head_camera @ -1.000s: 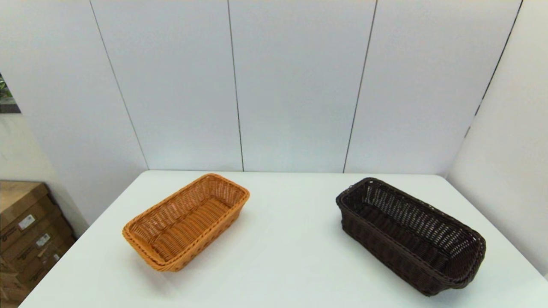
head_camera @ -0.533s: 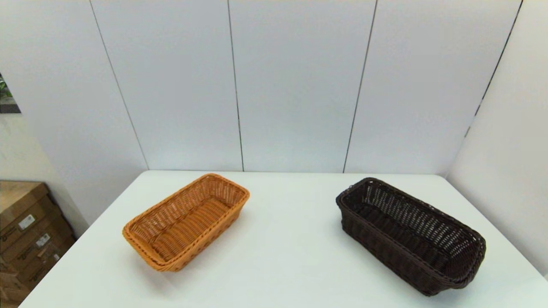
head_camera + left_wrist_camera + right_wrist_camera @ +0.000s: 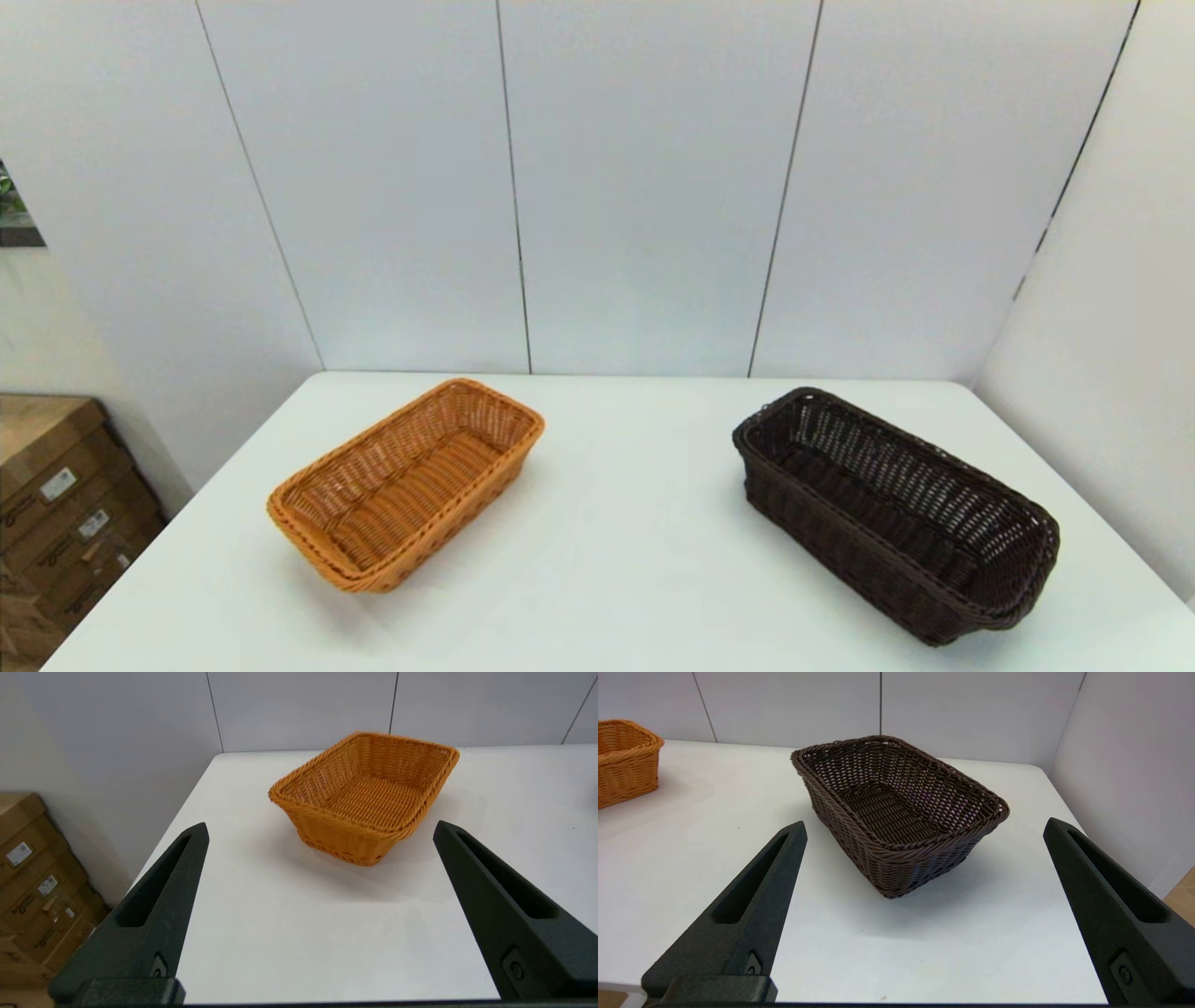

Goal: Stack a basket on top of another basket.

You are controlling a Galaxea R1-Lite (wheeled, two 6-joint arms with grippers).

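Nothing has shifted over the last second: both baskets sit exactly where they were, so the stacking hasn't begun. The right gripper (image 3: 924, 828) hangs back near the table's front edge, fingers spread wide and empty, with the dark brown basket (image 3: 896, 812) straight ahead of it, out of reach. The left gripper (image 3: 320, 828) waits likewise, spread wide, the orange-tan basket (image 3: 366, 795) ahead of it. On the white table (image 3: 635, 541) the two baskets are well apart. I'd guess the left arm reaches first.
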